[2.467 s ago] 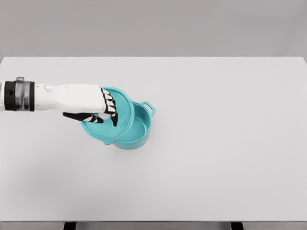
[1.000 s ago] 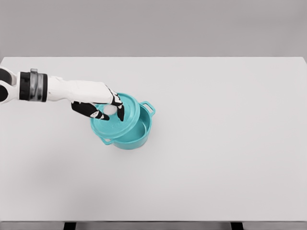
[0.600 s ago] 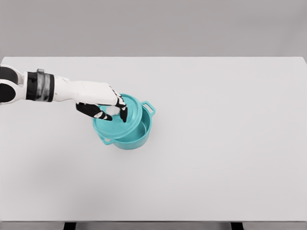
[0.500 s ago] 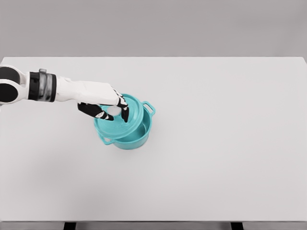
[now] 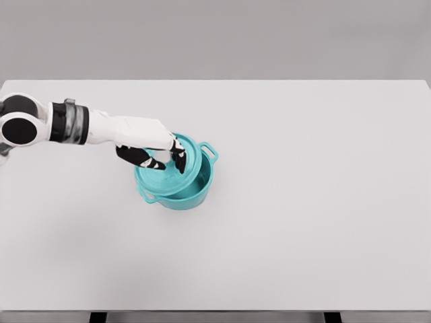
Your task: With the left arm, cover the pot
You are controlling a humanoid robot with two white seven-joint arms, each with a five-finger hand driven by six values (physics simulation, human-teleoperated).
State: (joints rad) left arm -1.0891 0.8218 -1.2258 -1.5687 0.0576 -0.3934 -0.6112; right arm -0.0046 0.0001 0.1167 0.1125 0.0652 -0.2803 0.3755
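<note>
A teal pot (image 5: 192, 190) with two side handles stands on the white table (image 5: 303, 202), left of the middle. Its teal lid (image 5: 176, 172) hangs tilted over the pot's left part, covering most of the opening and leaving the right inside exposed. My left hand (image 5: 165, 155) reaches in from the left and is shut on the lid's knob, which its fingers mostly hide. The right arm does not show.
The table's far edge runs along the top and its front edge along the bottom. A plain grey wall stands behind the table.
My left hand has carried the lid to the right, from beside the pot's left rim to over most of the opening. The pot has stayed in place.
</note>
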